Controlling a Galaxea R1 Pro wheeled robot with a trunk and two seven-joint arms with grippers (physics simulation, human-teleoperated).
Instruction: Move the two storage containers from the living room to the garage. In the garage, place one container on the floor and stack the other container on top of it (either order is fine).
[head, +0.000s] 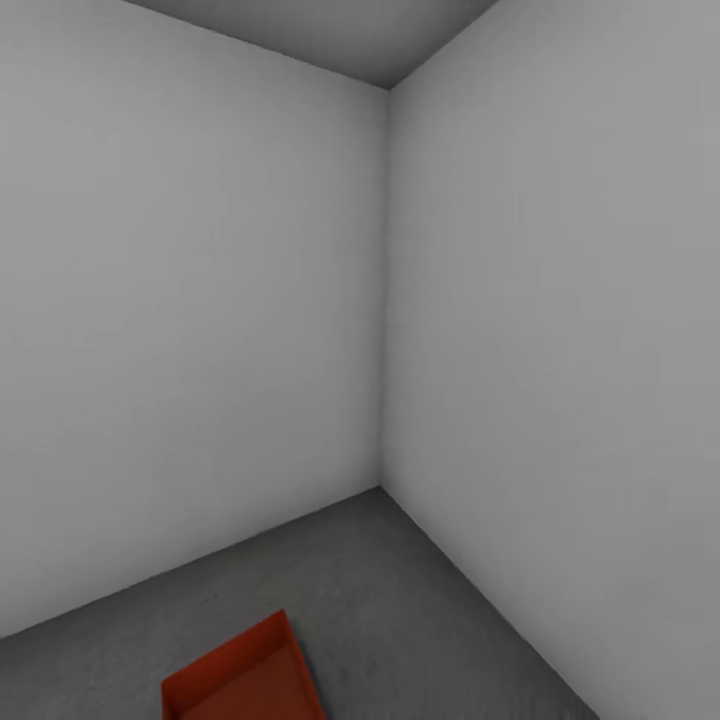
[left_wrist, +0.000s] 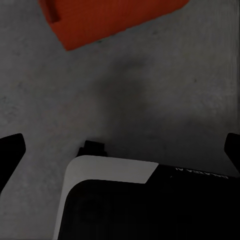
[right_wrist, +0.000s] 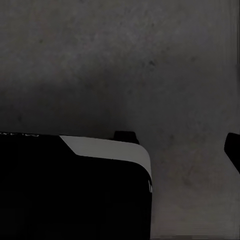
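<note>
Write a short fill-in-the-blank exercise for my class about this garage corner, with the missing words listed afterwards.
1. The storage container is coloured ____.
2. It rests on the dark grey concrete ____.
3. Behind it, two pale grey walls meet in a ____.
4. The left gripper hangs over the floor, its fingers spread apart, holding ____.

Missing words: orange-red; floor; corner; nothing

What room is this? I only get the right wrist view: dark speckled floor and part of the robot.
Observer: The head view shows a bare corner of pale grey walls above that floor.
Reviewer: Any container nearby?
Observer: One orange-red storage container sits on the floor at the head view's lower edge.
Reviewer: Is the left gripper holding it?
Observer: No; its fingers are spread wide, empty, the container apart from them.
</note>
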